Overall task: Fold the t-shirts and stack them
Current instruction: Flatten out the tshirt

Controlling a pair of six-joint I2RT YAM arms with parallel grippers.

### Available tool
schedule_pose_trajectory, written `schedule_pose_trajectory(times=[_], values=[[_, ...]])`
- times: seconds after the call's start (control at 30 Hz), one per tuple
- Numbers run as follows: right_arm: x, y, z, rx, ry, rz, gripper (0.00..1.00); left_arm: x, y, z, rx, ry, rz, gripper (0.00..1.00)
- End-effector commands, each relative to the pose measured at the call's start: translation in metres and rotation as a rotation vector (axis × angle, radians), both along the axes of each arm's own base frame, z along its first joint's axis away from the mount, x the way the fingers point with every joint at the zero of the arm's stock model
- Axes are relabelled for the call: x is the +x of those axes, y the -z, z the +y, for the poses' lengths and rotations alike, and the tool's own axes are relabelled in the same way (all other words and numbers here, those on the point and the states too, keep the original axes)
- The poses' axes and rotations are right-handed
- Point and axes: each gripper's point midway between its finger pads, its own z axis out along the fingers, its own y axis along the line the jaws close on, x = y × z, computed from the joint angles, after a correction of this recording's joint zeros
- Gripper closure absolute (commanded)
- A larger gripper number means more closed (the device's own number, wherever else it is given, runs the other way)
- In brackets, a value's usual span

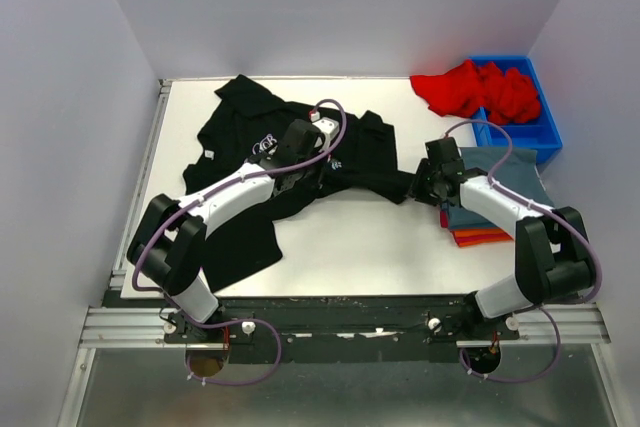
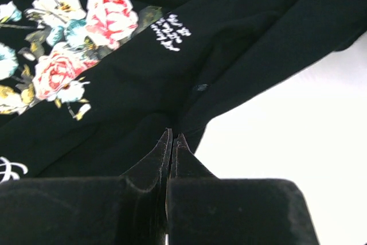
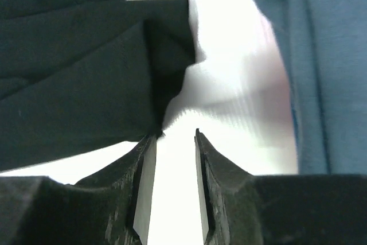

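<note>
Q. On the left and middle of the table (image 1: 380, 247), what is the workpiece, and how will it handle?

A. The black t-shirt (image 1: 365, 147) lies there, spread out and rumpled, with one sleeve reaching right. Expect it to be light, limp cloth. It should sag and crease rather than hold a shape, and is likely to drag across the surface when pulled. It is not fragile.

Q. What is the state of the tools?

A. The left gripper (image 2: 172, 136) has its jaws pressed together on the shirt's near edge, below the flower print. Creases run into the tips, so a fold appears to be nipped. The right gripper (image 3: 175, 136) is spread partway with nothing between its jaws, and the black sleeve hem lies just beside one finger.

Q. Where should hold be taken?

A. Grip at hems, sleeve ends or shoulder seams, where doubled cloth gives a firmer bite. Pinching a single layer mid-panel is likely to lift only a peak.

Q. Where are the other garments?

A. At the near right, the slate-blue t-shirt (image 1: 500, 182) sits folded on the orange t-shirt (image 1: 480, 237). At the far right, the red t-shirt (image 1: 480, 87) hangs over the blue bin (image 1: 545, 137).
</note>
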Motion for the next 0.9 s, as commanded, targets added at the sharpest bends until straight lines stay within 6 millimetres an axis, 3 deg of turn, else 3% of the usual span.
schedule_pose_trajectory(times=[0.0, 0.13, 0.3, 0.57, 0.87], values=[[-0.001, -0.008, -0.019, -0.07, 0.045, -0.029, 0.56, 0.009, -0.004, 0.021, 0.009, -0.081, -0.013, 1.0], [0.012, -0.016, -0.001, -0.004, -0.025, -0.06, 0.54, 0.011, -0.002, 0.016, 0.003, -0.068, -0.005, 1.0], [0.02, -0.018, 0.006, 0.016, -0.041, -0.055, 0.54, 0.012, 0.002, 0.02, 0.022, -0.07, -0.008, 1.0], [0.007, -0.012, 0.029, 0.153, -0.067, 0.0, 0.55, 0.006, 0.017, 0.021, 0.036, -0.058, 0.018, 1.0], [0.01, 0.003, 0.037, 0.187, -0.079, 0.03, 0.55, 0.004, 0.021, 0.023, 0.043, -0.059, 0.021, 1.0]])
